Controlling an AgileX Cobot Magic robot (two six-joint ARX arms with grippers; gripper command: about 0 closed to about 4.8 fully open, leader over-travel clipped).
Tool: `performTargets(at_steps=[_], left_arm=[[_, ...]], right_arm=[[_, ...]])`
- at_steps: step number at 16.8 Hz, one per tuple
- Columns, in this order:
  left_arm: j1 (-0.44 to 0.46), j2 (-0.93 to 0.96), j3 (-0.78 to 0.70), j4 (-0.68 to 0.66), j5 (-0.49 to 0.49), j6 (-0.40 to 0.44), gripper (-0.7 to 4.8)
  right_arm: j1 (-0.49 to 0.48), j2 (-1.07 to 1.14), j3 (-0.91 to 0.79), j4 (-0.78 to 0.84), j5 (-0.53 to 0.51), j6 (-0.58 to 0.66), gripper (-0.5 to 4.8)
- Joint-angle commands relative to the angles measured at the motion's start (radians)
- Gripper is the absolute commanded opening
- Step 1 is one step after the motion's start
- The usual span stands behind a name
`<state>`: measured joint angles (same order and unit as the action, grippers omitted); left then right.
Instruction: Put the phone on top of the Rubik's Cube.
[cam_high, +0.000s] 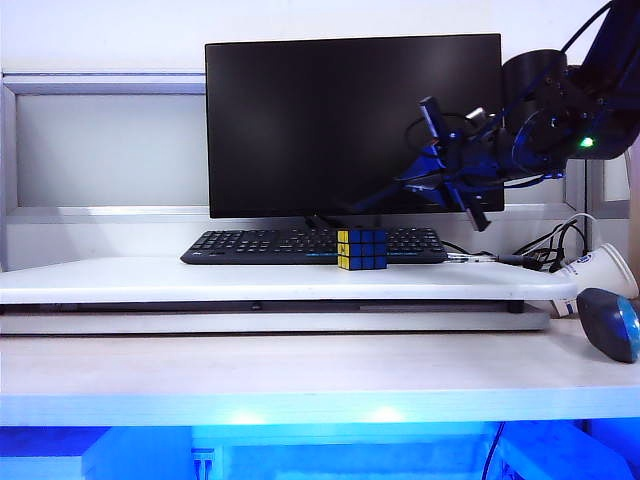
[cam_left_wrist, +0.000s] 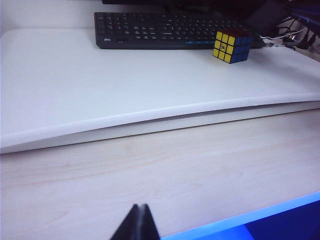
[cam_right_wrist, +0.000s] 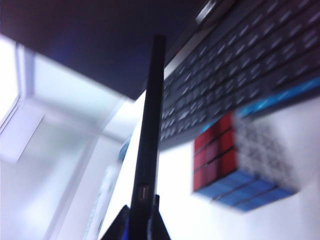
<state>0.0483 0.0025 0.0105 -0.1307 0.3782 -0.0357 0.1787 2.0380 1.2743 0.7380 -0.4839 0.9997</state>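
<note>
Exterior view: we see the right gripper (cam_high: 455, 170) aloft before the black monitor (cam_high: 330, 120), clamping the thin black phone (cam_high: 452, 160), above and right of the small blue-and-yellow Rubik's Cube (cam_high: 362, 249) standing on the raised white shelf (cam_high: 150, 280) against the black keyboard (cam_high: 260, 245).

Left wrist view: the left gripper (cam_left_wrist: 136, 226) hangs shut and empty over the pale wooden desk (cam_left_wrist: 175, 185).

Right wrist view: the phone (cam_right_wrist: 148, 145) shows edge-on; we judge an off-centre, tilted placement could tip it off the cube (cam_right_wrist: 240, 165).
</note>
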Motion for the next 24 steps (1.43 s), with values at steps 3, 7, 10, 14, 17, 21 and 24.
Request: performTargets(at_steps=[3, 7, 10, 14, 17, 21, 24], left_arm=[[0.002, 0.0, 0.0, 0.012, 0.001, 0.002, -0.03], [0.002, 0.0, 0.0, 0.012, 0.001, 0.002, -0.03], [0.002, 0.0, 0.0, 0.011, 0.001, 0.002, -0.03], [0.002, 0.0, 0.0, 0.011, 0.001, 0.002, -0.03], [0.002, 0.0, 0.0, 0.011, 0.001, 0.001, -0.03], [0.002, 0.0, 0.0, 0.011, 0.001, 0.002, -0.03], [0.002, 0.0, 0.0, 0.011, 0.001, 0.002, -0.03]], right_arm=[[-0.007, -0.016, -0.034, 0.045, -0.022, -0.009, -0.06], [-0.02, -0.016, -0.09, 0.063, -0.003, -0.01, -0.06], [-0.026, -0.016, -0.09, 0.102, 0.009, -0.01, -0.06], [-0.038, -0.016, -0.089, 0.105, 0.021, -0.009, -0.06], [-0.042, -0.016, -0.089, 0.106, 0.021, -0.008, -0.06], [-0.042, -0.016, -0.086, 0.157, 0.045, 0.024, -0.06], [-0.041, -0.015, -0.086, 0.157, 0.061, 0.03, -0.06]])
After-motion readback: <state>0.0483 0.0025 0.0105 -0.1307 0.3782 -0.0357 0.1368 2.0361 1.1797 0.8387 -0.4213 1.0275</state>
